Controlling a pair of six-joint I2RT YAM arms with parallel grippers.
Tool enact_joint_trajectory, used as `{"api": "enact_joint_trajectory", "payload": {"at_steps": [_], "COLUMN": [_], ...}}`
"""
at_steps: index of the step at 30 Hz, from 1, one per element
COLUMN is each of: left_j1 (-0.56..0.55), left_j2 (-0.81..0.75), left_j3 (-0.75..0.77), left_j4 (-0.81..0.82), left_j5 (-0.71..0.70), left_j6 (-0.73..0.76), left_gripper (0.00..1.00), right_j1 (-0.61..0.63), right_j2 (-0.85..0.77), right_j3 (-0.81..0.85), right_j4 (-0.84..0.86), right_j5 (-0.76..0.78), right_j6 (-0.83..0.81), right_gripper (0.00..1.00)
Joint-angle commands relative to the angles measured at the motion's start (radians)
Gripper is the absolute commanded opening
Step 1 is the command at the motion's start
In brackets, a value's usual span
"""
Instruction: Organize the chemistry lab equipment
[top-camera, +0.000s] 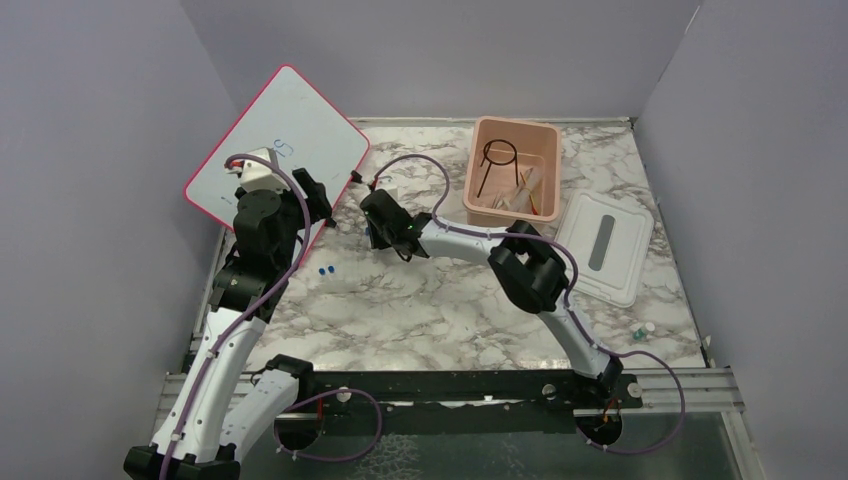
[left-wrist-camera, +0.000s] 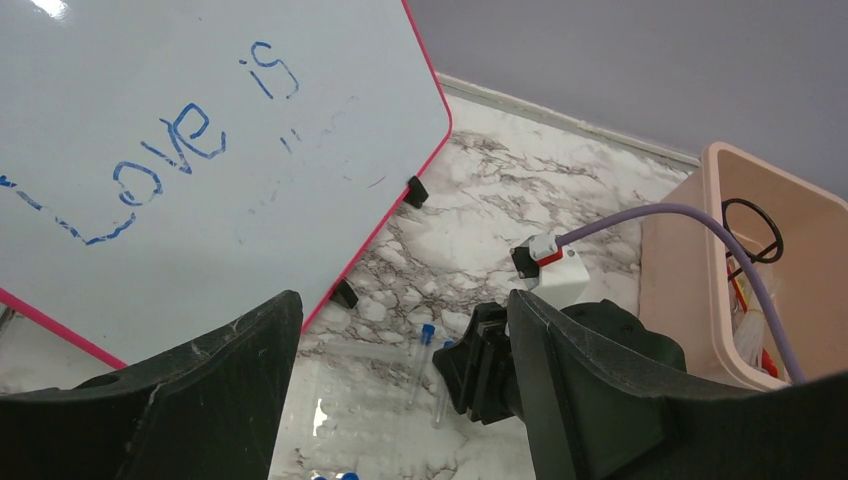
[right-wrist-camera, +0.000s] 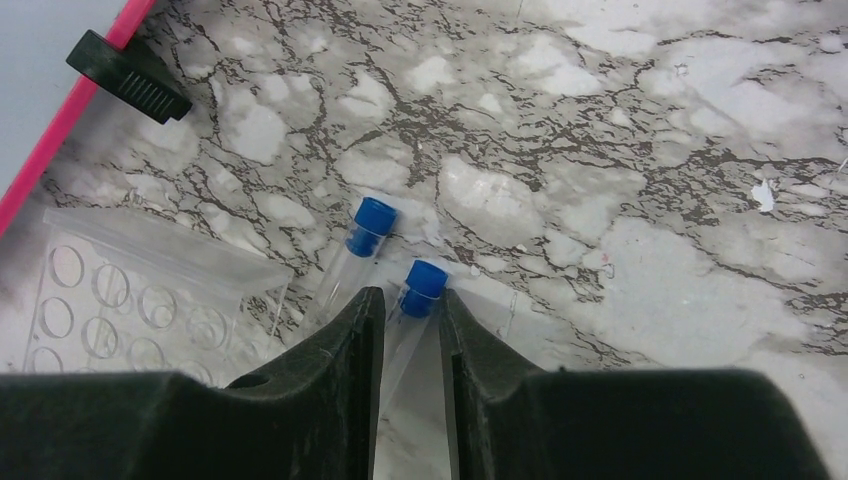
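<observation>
Two clear tubes with blue caps lie side by side on the marble table. My right gripper (right-wrist-camera: 412, 305) has its jaws drawn in close round the right tube (right-wrist-camera: 422, 285), which still lies on the table. The other tube (right-wrist-camera: 364, 235) lies just left of the left finger. From above, the right gripper (top-camera: 375, 232) sits low by the whiteboard's lower corner. My left gripper (left-wrist-camera: 400, 330) hangs open and empty over the whiteboard (top-camera: 275, 150). A black wire ring stand (top-camera: 497, 160) stands in the pink tub (top-camera: 545, 135) with other thin items. Two more blue-capped tubes stand in a clear rack left of centre.
The clear tube rack stands left of the tubes. The pink-rimmed whiteboard leans at the back left on black clips (right-wrist-camera: 130, 75). The tub's white lid (top-camera: 604, 247) lies at the right. Small pieces (top-camera: 640, 329) rest near the right edge.
</observation>
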Motion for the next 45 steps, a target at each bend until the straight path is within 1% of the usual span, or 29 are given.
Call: {"api": "enact_joint_trajectory", "payload": {"at_steps": [1, 6, 9, 10, 12, 14, 16, 17, 19, 22, 25, 28, 31, 33, 35, 39, 41, 43, 45], "left_j1": [0.009, 0.01, 0.01, 0.01, 0.01, 0.01, 0.01, 0.01, 0.01, 0.01, 0.01, 0.01, 0.01, 0.009, 0.008, 0.003, -0.007, -0.026, -0.039], "left_j2": [-0.012, -0.014, -0.016, -0.016, -0.014, -0.009, 0.0, 0.005, 0.02, 0.044, 0.068, 0.089, 0.101, 0.11, 0.122, 0.139, 0.136, 0.132, 0.129], "left_j3": [-0.01, -0.012, -0.016, -0.018, -0.022, -0.022, -0.022, -0.022, -0.016, -0.015, -0.026, -0.04, -0.065, -0.081, -0.094, -0.117, -0.152, -0.194, -0.21], "left_j4": [0.012, 0.012, 0.012, 0.013, 0.012, 0.015, 0.013, 0.014, 0.012, 0.014, 0.019, 0.054, 0.137, 0.215, 0.266, 0.337, 0.428, 0.519, 0.542], "left_j5": [0.004, 0.003, -0.005, -0.006, 0.004, 0.031, 0.089, 0.123, 0.18, 0.289, 0.471, 0.671, 0.844, 0.934, 0.996, 1.059, 1.116, 1.131, 1.112], "left_j6": [0.013, 0.014, 0.015, 0.013, 0.01, 0.008, 0.01, 0.005, -0.006, -0.011, -0.009, -0.003, -0.033, -0.07, -0.111, -0.184, -0.241, -0.318, -0.34], "left_gripper": [0.78, 0.78, 0.78, 0.78, 0.78, 0.78, 0.78, 0.78, 0.78, 0.78, 0.78, 0.82, 0.82, 0.82, 0.8, 0.72, 0.71, 0.71, 0.69], "right_j1": [0.006, 0.006, 0.006, 0.006, 0.006, 0.006, 0.006, 0.006, 0.004, 0.004, -0.002, -0.011, -0.018, -0.02, -0.02, -0.02, -0.02, -0.022, -0.022], "right_j2": [0.054, 0.079, 0.077, 0.065, 0.023, -0.042, -0.117, -0.158, -0.228, -0.333, -0.461, -0.582, -0.695, -0.761, -0.817, -0.894, -0.909, -0.923, -0.939], "right_j3": [0.05, 0.074, 0.079, 0.073, 0.033, -0.033, -0.124, -0.167, -0.221, -0.296, -0.411, -0.503, -0.592, -0.647, -0.689, -0.746, -0.758, -0.766, -0.779], "right_j4": [-0.103, -0.15, -0.163, -0.162, -0.12, -0.044, 0.07, 0.159, 0.228, 0.276, 0.371, 0.433, 0.513, 0.568, 0.615, 0.705, 0.734, 0.757, 0.776], "right_j5": [0.039, 0.058, 0.075, 0.085, 0.092, 0.09, 0.045, 0.015, -0.009, -0.025, -0.056, -0.069, -0.086, -0.103, -0.117, -0.136, -0.142, -0.156, -0.174], "right_j6": [-0.015, -0.021, -0.014, -0.007, -0.001, -0.005, -0.052, -0.089, -0.129, -0.153, -0.161, -0.145, -0.117, -0.085, -0.047, -0.012, -0.021, -0.03, -0.025], "right_gripper": [0.32, 0.31, 0.19, 0.18, 0.17, 0.17, 0.17, 0.17, 0.17, 0.17, 0.18, 0.18, 0.18, 0.18, 0.18, 0.18, 0.18, 0.18, 0.19]}}
